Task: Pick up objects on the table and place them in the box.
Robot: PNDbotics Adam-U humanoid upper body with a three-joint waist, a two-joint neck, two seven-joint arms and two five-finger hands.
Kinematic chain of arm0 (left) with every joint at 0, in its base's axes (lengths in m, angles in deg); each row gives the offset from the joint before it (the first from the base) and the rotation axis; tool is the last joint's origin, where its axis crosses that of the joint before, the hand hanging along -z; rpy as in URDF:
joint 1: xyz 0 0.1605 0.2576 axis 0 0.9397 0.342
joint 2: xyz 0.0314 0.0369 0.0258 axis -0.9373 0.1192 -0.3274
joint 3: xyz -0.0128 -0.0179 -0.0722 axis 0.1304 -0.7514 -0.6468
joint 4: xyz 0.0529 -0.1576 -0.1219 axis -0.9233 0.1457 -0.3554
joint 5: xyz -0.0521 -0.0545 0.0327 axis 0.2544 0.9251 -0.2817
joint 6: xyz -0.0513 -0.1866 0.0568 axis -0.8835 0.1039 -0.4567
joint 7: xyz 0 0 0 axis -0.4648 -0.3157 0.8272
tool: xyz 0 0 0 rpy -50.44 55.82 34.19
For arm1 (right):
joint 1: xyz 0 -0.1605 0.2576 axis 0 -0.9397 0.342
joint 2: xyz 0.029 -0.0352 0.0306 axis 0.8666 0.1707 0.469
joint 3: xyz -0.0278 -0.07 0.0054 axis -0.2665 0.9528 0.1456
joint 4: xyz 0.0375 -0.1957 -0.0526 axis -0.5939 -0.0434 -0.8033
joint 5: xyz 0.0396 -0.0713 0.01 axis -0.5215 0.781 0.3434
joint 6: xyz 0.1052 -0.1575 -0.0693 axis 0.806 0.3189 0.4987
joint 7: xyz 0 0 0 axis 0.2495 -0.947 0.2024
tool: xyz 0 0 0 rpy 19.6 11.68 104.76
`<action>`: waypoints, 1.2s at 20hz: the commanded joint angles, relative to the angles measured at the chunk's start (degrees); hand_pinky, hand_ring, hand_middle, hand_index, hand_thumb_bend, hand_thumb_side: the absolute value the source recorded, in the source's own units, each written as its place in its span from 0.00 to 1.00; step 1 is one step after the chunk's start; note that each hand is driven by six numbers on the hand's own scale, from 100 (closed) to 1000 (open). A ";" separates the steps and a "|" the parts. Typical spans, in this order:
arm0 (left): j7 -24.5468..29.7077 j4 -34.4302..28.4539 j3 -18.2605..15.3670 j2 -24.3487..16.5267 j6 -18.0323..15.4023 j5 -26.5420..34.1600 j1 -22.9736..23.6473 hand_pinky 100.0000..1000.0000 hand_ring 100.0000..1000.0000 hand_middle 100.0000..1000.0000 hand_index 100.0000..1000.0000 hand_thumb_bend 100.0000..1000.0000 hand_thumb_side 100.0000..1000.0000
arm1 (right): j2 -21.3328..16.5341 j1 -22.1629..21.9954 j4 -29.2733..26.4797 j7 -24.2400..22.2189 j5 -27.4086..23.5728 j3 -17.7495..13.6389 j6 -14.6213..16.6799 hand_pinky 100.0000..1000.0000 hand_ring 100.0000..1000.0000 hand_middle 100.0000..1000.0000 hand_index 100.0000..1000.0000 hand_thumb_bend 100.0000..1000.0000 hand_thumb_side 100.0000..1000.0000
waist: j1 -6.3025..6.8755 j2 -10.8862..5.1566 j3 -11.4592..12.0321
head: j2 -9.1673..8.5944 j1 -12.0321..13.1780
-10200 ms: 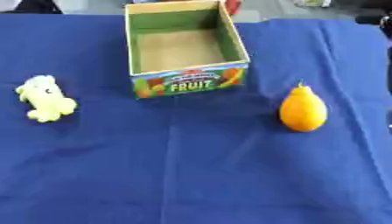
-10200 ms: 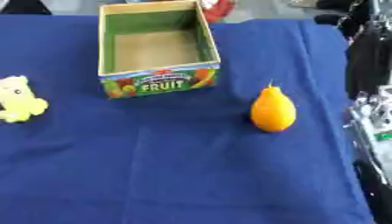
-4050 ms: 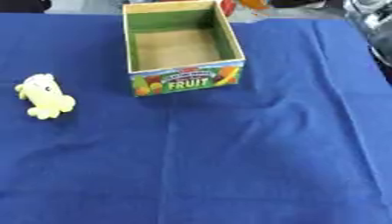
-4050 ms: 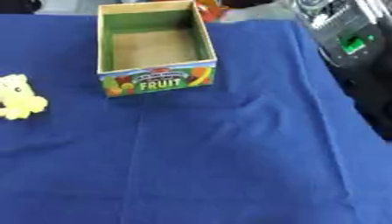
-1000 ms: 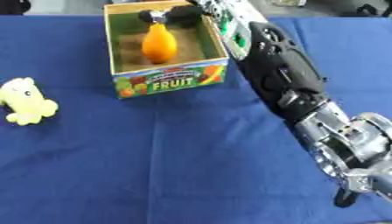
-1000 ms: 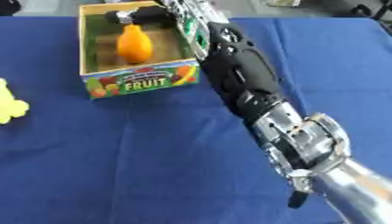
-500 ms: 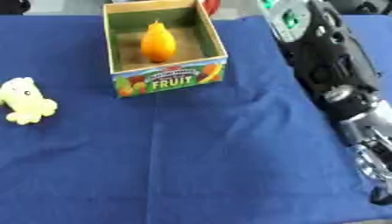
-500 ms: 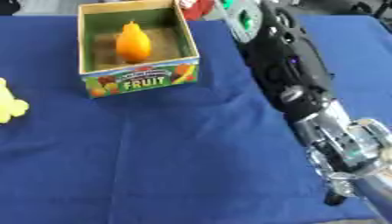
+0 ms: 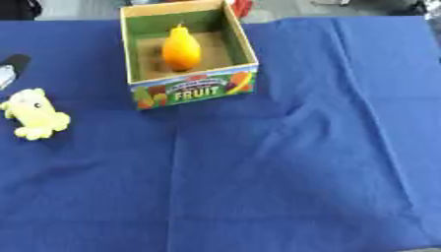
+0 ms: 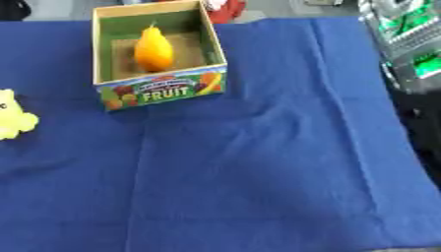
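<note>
Your left hand (image 9: 9,69) shows only as a black & grey bit at the left edge of the left eye view; can't tell whether it's open or closed, too little of it in shot. Your right hand isn't visible at all, only part of the right arm (image 10: 403,47), black w/ green patches, along the right edge of the right eye view, beside the blue cloth (image 9: 293,162). The yellow toy (image 9: 34,114) lies on the cloth just on the near side of the left hand, apart from it, nothing touching it. The box (image 9: 190,91), open top, green inside walls, "FRUIT" on the front panel, sits to the right of the left hand & a bit farther out, well left of the right arm. The orange pear-shaped fruit (image 9: 181,49) stands inside the box on its brown floor, pointed end toward the far wall, approx centred. A red thing (image 10: 226,9) shows just behind the box's far right corner, off the cloth; can't make out what it is.
</note>
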 commanded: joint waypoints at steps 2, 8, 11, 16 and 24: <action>3.94 5.16 0.89 -2.18 -3.45 -2.21 -3.45 0.57 0.85 0.80 0.95 0.56 0.79 | -2.40 -3.25 -4.15 4.73 -4.40 -3.16 0.16 0.65 0.80 0.69 0.94 0.33 1.00 | 0.29 -1.76 -0.30 | 0.76 0.50; 9.69 11.87 2.10 -1.21 -7.77 -4.52 -6.82 0.60 0.88 0.83 0.97 0.86 0.87 | -2.32 -8.77 -4.29 8.74 -6.75 -5.44 2.30 0.65 0.79 0.68 0.93 0.32 0.98 | 0.41 -2.41 -1.03 | 0.86 1.16; 11.83 13.82 2.14 -0.79 -8.66 -4.77 -7.69 0.61 0.88 0.85 0.98 0.93 0.92 | -2.18 -10.15 -4.30 9.66 -7.28 -6.02 2.62 0.65 0.79 0.68 0.93 0.32 0.99 | 0.41 -2.61 -1.11 | 0.75 1.53; 18.20 18.99 2.64 0.34 -8.76 -3.39 -9.31 0.62 0.90 0.86 1.00 1.00 0.95 | -1.52 -12.21 -4.30 10.71 -7.89 -6.88 2.66 0.65 0.78 0.68 0.93 0.31 0.99 | 0.33 -3.39 -1.04 | 0.74 2.74; 22.89 23.55 3.70 2.19 -9.91 -1.63 -10.18 0.64 0.92 0.88 1.00 1.00 0.93 | -0.42 -13.49 -4.30 11.30 -8.08 -7.48 2.15 0.65 0.78 0.67 0.93 0.31 0.99 | 0.10 -4.01 -1.08 | 0.70 3.32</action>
